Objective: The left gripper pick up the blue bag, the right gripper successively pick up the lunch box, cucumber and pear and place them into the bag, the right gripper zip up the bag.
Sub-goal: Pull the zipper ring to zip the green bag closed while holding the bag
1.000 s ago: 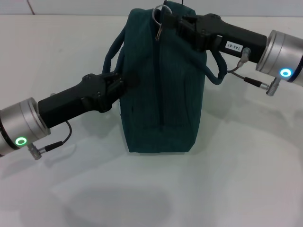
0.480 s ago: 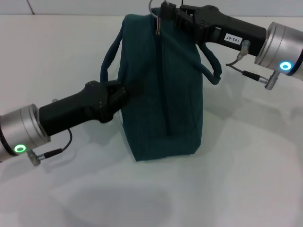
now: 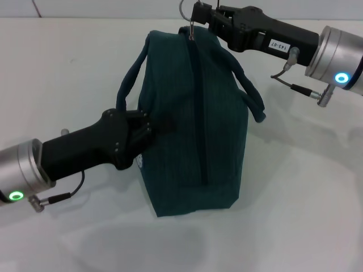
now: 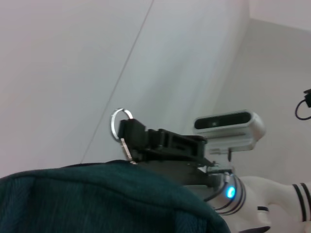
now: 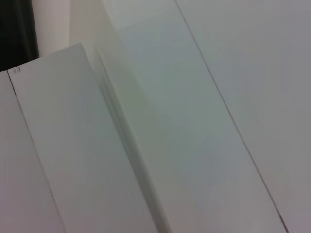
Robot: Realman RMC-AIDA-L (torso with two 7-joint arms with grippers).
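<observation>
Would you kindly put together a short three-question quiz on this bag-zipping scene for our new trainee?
1. True or false: the right gripper is at the zipper ring pull.
2. Which gripper presses against the side of the blue bag?
3. The zipper along the bag's top looks: A) wide open, B) closed, C) torn off.

Key:
1. True, at the bag's far end.
2. The left gripper.
3. B; the lunch box, cucumber and pear are not in view.

A plain white counter point(image 3: 295, 215) fills the head view. The blue bag point(image 3: 193, 130) stands on it at the middle, tilted, its near bottom edge on the surface. Nothing else lies directly on it.
</observation>
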